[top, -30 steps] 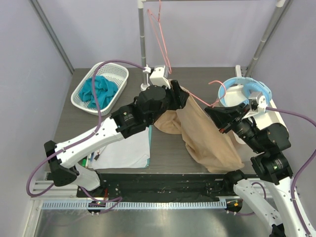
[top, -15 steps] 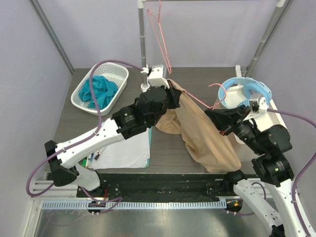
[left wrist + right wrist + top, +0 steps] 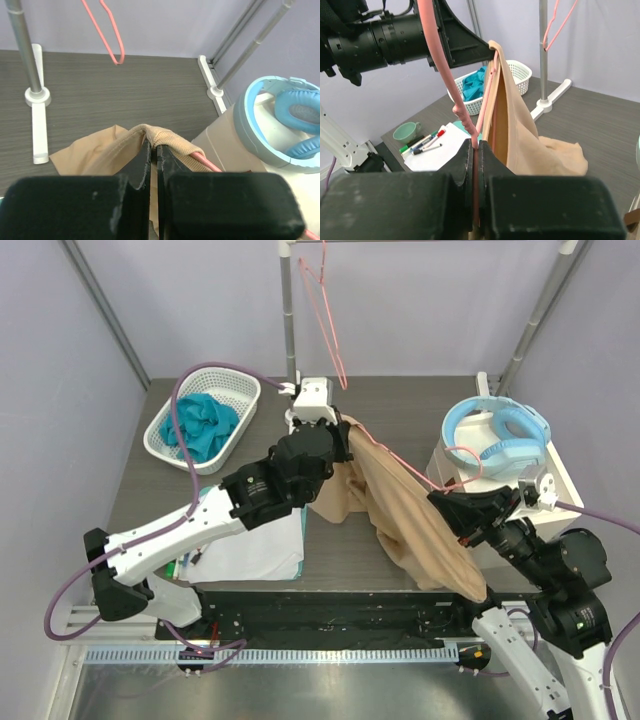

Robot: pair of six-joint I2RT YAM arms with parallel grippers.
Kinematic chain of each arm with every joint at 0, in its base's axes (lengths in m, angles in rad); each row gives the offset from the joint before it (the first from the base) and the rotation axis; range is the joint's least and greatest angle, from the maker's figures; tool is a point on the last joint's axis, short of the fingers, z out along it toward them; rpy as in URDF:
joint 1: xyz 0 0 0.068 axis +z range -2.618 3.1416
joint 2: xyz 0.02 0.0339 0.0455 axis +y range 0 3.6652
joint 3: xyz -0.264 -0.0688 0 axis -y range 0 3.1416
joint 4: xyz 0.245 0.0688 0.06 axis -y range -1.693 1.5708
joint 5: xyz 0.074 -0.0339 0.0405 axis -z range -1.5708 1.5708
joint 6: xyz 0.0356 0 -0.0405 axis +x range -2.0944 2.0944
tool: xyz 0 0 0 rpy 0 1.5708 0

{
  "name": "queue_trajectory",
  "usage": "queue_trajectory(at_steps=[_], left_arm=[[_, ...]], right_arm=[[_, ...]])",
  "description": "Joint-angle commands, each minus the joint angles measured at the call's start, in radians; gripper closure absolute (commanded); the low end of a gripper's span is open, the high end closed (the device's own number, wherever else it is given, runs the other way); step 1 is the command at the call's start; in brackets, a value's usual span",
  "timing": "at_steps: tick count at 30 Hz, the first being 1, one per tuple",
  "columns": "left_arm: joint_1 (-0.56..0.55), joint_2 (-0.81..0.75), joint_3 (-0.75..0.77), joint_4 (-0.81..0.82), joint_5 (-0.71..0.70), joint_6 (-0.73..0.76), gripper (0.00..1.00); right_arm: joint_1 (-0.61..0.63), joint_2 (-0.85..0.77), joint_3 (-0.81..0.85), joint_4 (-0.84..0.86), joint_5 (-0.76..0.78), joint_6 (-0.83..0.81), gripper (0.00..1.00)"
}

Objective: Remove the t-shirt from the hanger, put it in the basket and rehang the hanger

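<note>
A tan t-shirt (image 3: 400,510) hangs over a pink wire hanger (image 3: 400,452) held above the table's middle. My left gripper (image 3: 345,435) is shut on a ribbed fold of the t-shirt (image 3: 165,137) at its upper left end, just beside the hanger's tip (image 3: 200,159). The left gripper (image 3: 154,145) has its jaws pressed together with fabric bulging over them. My right gripper (image 3: 440,502) is shut on the hanger's twisted neck (image 3: 467,125), and the right gripper (image 3: 475,145) has the pink wire pinched between its jaws. The t-shirt (image 3: 520,130) drapes down to the table.
A white basket (image 3: 235,390) with teal cloth sits at the back left. A second pink hanger (image 3: 325,310) hangs from the rack by the pole (image 3: 290,330). Blue headphones (image 3: 497,435) rest on a white box at right. Paper with pens (image 3: 255,545) and a green cup (image 3: 406,132) lie front left.
My left gripper has closed on the t-shirt's fold. The right arm has drawn back toward the near edge with the hanger, and the t-shirt has stretched out between the two grippers.
</note>
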Motion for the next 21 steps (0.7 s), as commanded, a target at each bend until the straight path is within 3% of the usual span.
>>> queue_trajectory(at_steps=[1, 9, 17, 21], left_arm=[[0.054, -0.007, 0.035, 0.045, -0.258, 0.080, 1.00], [0.074, 0.006, 0.037, 0.004, -0.228, 0.031, 1.00], [0.091, 0.049, 0.072, -0.034, -0.194, 0.015, 1.00], [0.091, 0.053, 0.022, -0.012, -0.029, 0.012, 1.00]], right_arm=[[0.002, -0.040, 0.062, -0.061, -0.040, -0.022, 0.99], [0.002, -0.090, 0.094, -0.085, 0.124, -0.019, 0.99], [0.002, -0.118, 0.085, -0.070, 0.133, -0.001, 0.99], [0.002, -0.072, 0.057, -0.006, 0.207, 0.018, 0.99]])
